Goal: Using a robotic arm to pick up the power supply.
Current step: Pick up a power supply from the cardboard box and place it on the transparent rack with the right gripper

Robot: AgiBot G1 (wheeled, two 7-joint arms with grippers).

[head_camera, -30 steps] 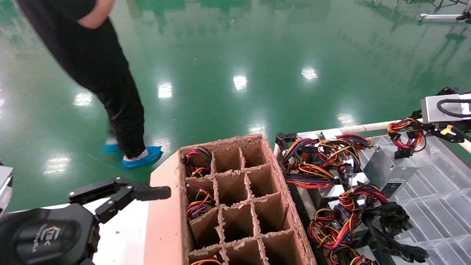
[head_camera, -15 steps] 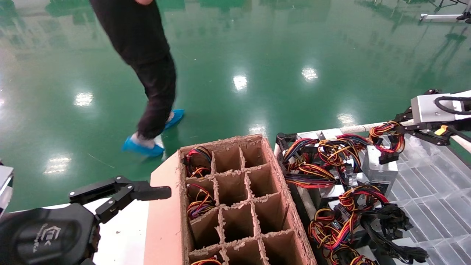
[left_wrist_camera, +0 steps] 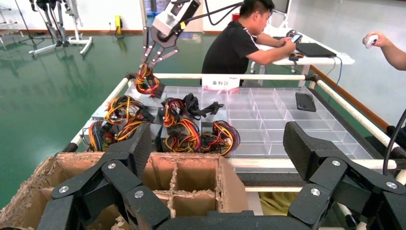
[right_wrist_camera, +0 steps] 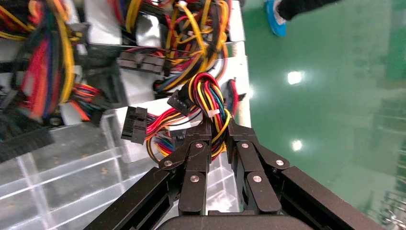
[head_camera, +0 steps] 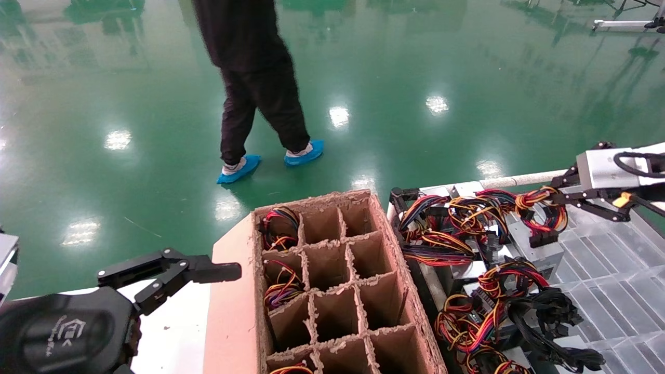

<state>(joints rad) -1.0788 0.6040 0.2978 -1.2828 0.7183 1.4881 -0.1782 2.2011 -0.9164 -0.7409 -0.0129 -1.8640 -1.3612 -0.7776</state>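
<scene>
Right gripper (head_camera: 558,193) farther left, clamping wire bundle (head_camera: 540,208)

Right arm: black, with a boxy silver-white module and black cable, reaching over the far edge of the clear tray.
Right end effector (head_camera: 552,195): slim black two-finger type, fingers (right_wrist_camera: 203,132) closed on the power supply's wire bundle.
Wire bundle (right_wrist_camera: 210,98): red, yellow, orange and black strands, tied, black connector hanging.
Power supply (head_camera: 540,249): grey metal box, tilted, beneath the bundle among other units.
</scene>
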